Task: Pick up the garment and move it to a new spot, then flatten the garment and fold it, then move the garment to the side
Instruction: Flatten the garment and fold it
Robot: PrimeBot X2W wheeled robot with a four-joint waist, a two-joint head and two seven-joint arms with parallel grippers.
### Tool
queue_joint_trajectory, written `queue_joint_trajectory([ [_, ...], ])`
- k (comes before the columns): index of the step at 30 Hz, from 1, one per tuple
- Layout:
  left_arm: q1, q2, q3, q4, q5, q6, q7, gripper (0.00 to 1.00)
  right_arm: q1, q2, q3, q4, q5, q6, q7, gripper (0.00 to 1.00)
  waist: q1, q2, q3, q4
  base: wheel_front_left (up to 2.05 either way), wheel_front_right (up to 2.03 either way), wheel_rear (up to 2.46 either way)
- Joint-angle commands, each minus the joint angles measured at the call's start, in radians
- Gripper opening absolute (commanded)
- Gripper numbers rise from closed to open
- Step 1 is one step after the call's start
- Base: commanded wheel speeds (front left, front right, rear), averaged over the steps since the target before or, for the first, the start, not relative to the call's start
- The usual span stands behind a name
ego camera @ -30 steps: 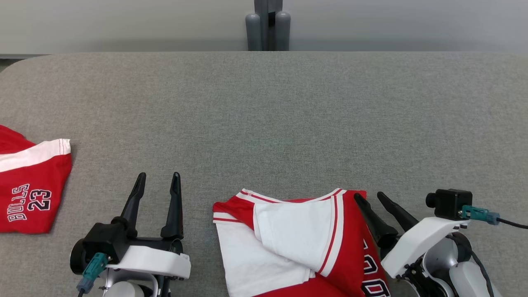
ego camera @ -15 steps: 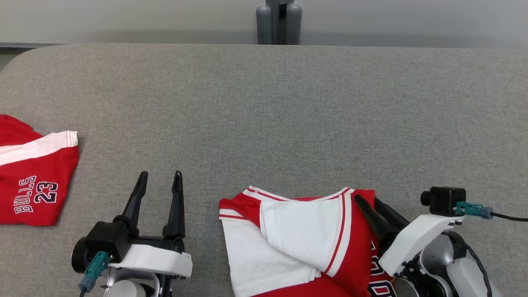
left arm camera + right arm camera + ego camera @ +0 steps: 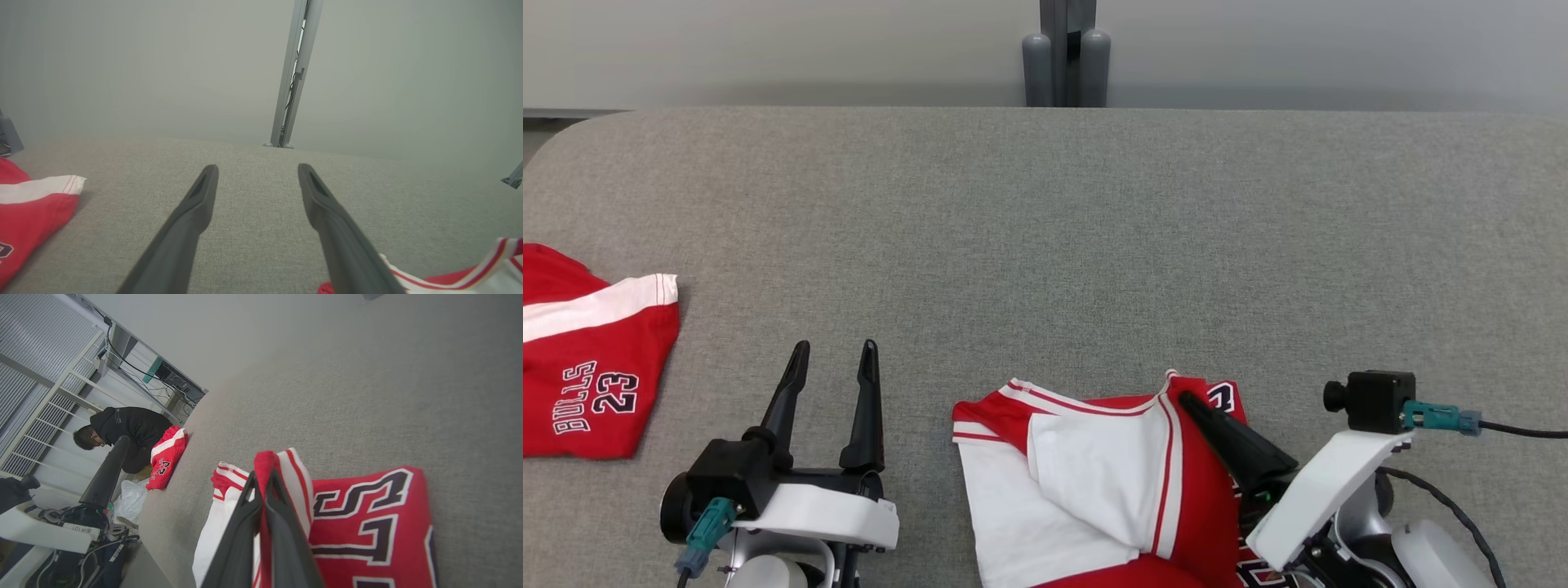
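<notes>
- The right gripper [image 3: 1186, 398] has its two dark fingers pressed together on a raised fold of the garment [image 3: 1094, 482], at its white-striped red edge (in the right wrist view, red cloth stands pinched between the finger ends).
- From that grip the garment spreads over the grey table [image 3: 1045, 229] toward the left gripper [image 3: 836, 349] and back beneath the right gripper's fingers, toward the robot.
- A red panel with dark, white-edged lettering lies just to the right of the closed fingers.
- The left gripper's fingers stand wide apart with only bare table between them; the garment's nearest corner is near its right side, not touching it.
- A second red garment [image 3: 588, 367], marked "BULLS 23", lies well off to the left gripper's left, at the table's end.
- A person [image 3: 122, 428] in a dark top bends low beyond that end.
- A grey post [image 3: 1062, 57] rises past the far table edge, ahead of both grippers.
</notes>
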Motion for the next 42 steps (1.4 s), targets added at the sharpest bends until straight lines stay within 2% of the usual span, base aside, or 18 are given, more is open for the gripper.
queue_joint_trajectory([
  [1,0.0,0.004,0.006,0.002,0.003,-0.001,-0.001,1.0,0.019,-0.009,0.013,-0.032,0.036,0.002,0.021,0.0,0.0,0.0,-0.011,-0.003,0.0,0.0,0.0],
  [9,0.021,0.004,0.016,0.001,-0.003,-0.005,-0.001,1.0,0.103,-0.026,0.101,-0.2,0.177,0.002,0.17,0.0,0.0,0.0,-0.035,0.0,0.0,0.0,0.0],
  [16,0.02,0.004,0.01,-0.001,-0.008,-0.005,-0.001,1.0,0.13,-0.022,0.163,-0.278,0.22,0.002,0.217,0.0,0.0,0.0,-0.031,0.023,0.0,0.0,0.0],
  [22,0.027,0.004,0.008,0.003,-0.005,-0.007,-0.001,1.0,0.116,-0.024,0.226,-0.3,0.243,0.002,0.236,0.0,0.0,0.0,-0.03,0.051,0.0,0.0,0.0],
  [28,0.028,0.004,0.011,0.005,-0.004,-0.008,-0.001,1.0,0.102,-0.049,0.269,-0.231,0.207,0.002,0.268,0.0,0.0,0.0,-0.031,0.071,0.0,0.0,0.0],
  [29,0.029,0.004,0.01,0.005,-0.005,-0.006,-0.001,1.0,0.097,-0.05,0.274,-0.219,0.2,0.002,0.27,0.05,0.0,0.0,-0.03,0.073,0.0,0.0,0.0],
  [30,0.029,0.004,0.007,0.004,-0.006,-0.005,-0.001,1.0,0.093,-0.05,0.278,-0.208,0.193,0.002,0.266,0.45,0.0,0.0,-0.03,0.076,0.0,0.0,0.0],
  [31,0.029,0.004,0.007,0.004,-0.006,-0.005,-0.001,1.0,0.093,-0.05,0.278,-0.208,0.193,0.002,0.266,0.45,0.0,0.0,-0.03,0.076,0.0,0.0,0.0],
  [32,0.029,0.004,0.004,0.004,-0.008,-0.003,-0.001,1.0,0.093,-0.047,0.283,-0.196,0.194,0.002,0.265,1.0,0.0,0.0,-0.03,0.078,0.0,0.0,0.0],
  [42,0.038,0.004,-0.005,0.011,-0.018,0.005,-0.001,1.0,0.069,-0.054,0.316,-0.194,0.207,0.002,0.243,1.0,0.0,0.0,-0.033,0.083,0.0,0.0,0.0],
])
